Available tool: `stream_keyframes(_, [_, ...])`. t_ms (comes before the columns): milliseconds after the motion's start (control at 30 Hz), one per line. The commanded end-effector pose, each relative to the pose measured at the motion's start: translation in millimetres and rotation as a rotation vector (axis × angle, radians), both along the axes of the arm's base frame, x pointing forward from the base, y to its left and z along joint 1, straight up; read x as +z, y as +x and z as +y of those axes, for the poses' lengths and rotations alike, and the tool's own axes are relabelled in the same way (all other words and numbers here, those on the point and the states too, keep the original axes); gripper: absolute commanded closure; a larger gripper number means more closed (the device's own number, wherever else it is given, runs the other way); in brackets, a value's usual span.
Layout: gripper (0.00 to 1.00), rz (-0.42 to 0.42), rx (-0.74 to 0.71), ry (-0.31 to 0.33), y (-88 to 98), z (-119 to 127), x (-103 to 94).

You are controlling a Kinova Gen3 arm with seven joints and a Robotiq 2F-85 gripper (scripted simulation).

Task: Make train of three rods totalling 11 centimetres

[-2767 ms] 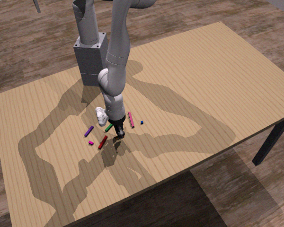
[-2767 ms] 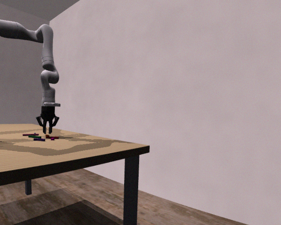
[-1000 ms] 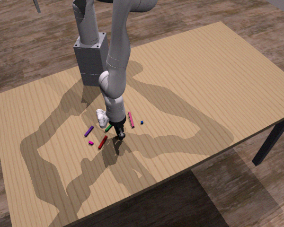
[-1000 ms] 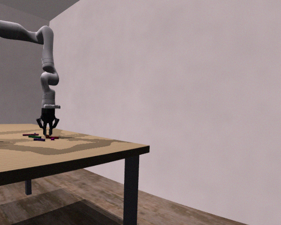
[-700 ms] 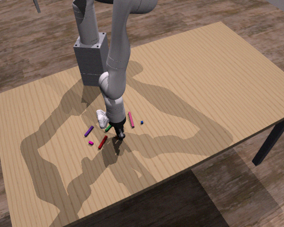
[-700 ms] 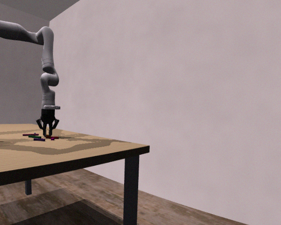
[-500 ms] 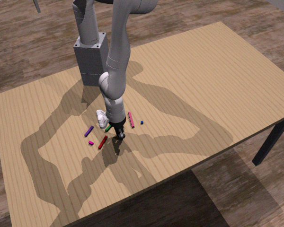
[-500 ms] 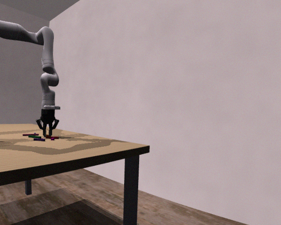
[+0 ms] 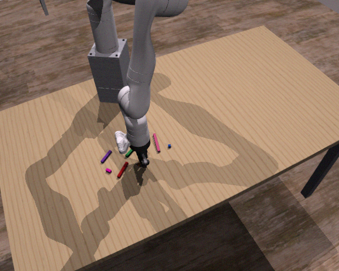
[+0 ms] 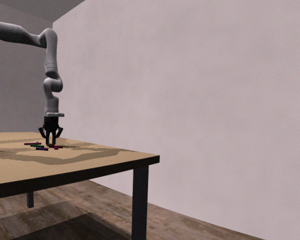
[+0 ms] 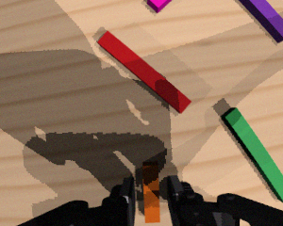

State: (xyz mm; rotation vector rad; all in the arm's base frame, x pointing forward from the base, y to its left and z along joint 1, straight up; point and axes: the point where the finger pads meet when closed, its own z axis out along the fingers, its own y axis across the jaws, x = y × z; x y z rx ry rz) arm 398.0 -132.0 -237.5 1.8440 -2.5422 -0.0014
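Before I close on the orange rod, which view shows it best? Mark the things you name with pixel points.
The wrist view: the orange rod (image 11: 152,203) lies lengthwise between the open jaws, a gap on either side. The top view shows only a reddish speck beside the gripper (image 9: 144,164) (image 11: 152,185); the exterior view doesn't show it distinctly.

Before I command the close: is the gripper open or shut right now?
Open, only partway: the gripper shows space on both sides of the orange rod between its fingers.
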Motion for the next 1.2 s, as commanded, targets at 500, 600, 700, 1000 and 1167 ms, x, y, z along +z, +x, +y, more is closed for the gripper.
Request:
stream_keyframes(500, [0.95,-0.002,0.0,0.0,0.8,-0.2,0.7])
stream_keyframes(600, [0.95,-0.002,0.0,0.0,0.8,-0.2,0.7])
stream_keyframes(700, [0.95,-0.002,0.0,0.0,0.8,-0.2,0.7])
stream_keyframes(1000, [0.95,-0.002,0.0,0.0,0.8,-0.2,0.7])
stream_keyframes(1167, [0.95,-0.002,0.0,0.0,0.8,-0.2,0.7])
